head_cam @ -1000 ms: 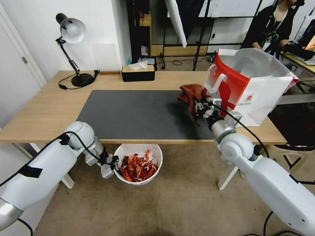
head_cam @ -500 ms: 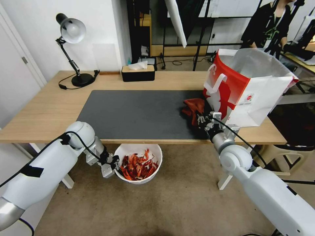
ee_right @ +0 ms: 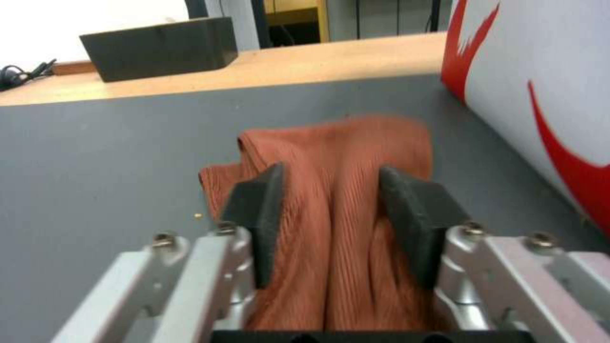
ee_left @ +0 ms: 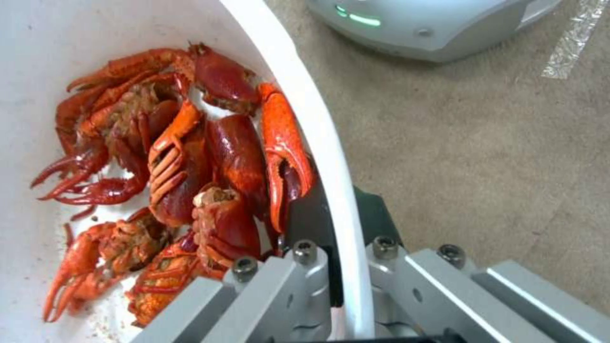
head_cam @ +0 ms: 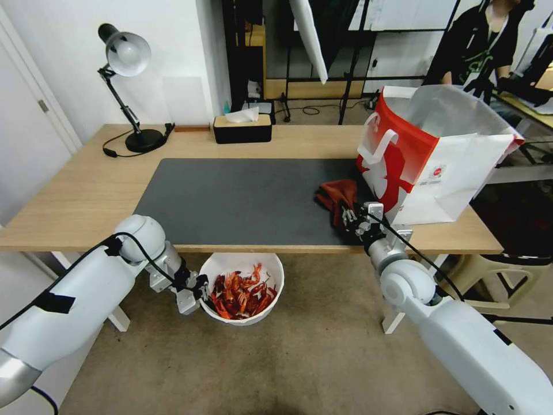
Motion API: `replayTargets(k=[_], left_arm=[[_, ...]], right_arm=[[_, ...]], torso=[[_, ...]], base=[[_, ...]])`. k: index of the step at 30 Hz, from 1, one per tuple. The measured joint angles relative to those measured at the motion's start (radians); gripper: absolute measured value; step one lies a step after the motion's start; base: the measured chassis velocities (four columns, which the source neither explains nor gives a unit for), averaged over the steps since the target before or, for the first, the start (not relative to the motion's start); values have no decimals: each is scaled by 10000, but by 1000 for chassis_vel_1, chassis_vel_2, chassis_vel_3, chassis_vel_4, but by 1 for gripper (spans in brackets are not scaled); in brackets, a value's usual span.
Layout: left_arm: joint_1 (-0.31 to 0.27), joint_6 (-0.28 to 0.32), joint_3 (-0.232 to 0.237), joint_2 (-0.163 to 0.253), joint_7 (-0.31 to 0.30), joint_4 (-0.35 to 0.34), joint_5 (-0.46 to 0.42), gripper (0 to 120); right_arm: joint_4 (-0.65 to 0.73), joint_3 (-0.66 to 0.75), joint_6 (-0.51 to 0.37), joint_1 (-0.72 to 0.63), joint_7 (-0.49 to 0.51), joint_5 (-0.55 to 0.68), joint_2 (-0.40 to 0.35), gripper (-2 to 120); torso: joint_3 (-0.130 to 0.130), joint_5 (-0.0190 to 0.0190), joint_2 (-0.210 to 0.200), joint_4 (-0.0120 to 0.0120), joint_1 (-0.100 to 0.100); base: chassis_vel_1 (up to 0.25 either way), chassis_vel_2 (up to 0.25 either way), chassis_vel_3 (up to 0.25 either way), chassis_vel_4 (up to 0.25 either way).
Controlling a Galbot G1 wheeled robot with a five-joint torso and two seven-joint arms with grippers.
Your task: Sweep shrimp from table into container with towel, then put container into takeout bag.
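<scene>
**Bowl gripped low, towel down on the mat**

While the left gripper point(head_cam: 199, 288) clamps the container's point(head_cam: 242, 262) rim at lower centre, below the table point(head_cam: 69, 196) edge, the shrimp point(head_cam: 242, 295) sit heaped inside. Right of centre, the right gripper point(head_cam: 352, 216) hangs over the towel point(head_cam: 334, 193), fingers point(ee_right: 260, 214) parted either side of the bunched cloth on the grey mat point(head_cam: 242, 199), just beside the takeout bag point(head_cam: 443, 167).
</scene>
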Motion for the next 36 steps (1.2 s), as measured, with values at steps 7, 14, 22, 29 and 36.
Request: replayTargets(k=[7, 14, 22, 29, 36], left_arm=[[151, -2, -99, 25, 0, -70, -1, 0], [305, -28, -176, 49, 0, -154, -3, 0], [459, -28, -242, 145, 0, -332, -79, 0], [691, -26, -299, 290, 0, -568, -150, 0], [1379, -42, -471, 549, 0, -1206, -196, 0]], right_arm=[[651, 231, 135, -204, 217, -245, -34, 65], [1917, 835, 203, -975, 213, -642, -249, 90], [2870, 2323, 1101, -3321, -850, -2181, -191, 100], [3061, 3342, 2139, -5131, -1481, -3238, 464, 100], [2715, 3643, 3049, -6083, -1836, -4372, 1411, 100]], torso=[[0, 0, 0, 0, 0], [-1, 0, 0, 1, 0], [-2, 1, 0, -1, 0], [-2, 2, 0, -2, -1], [-2, 0, 0, 0, -1]], base=[[0, 0, 0, 0], [0, 0, 0, 0], [0, 0, 0, 0], [0, 0, 0, 0], [0, 0, 0, 0]])
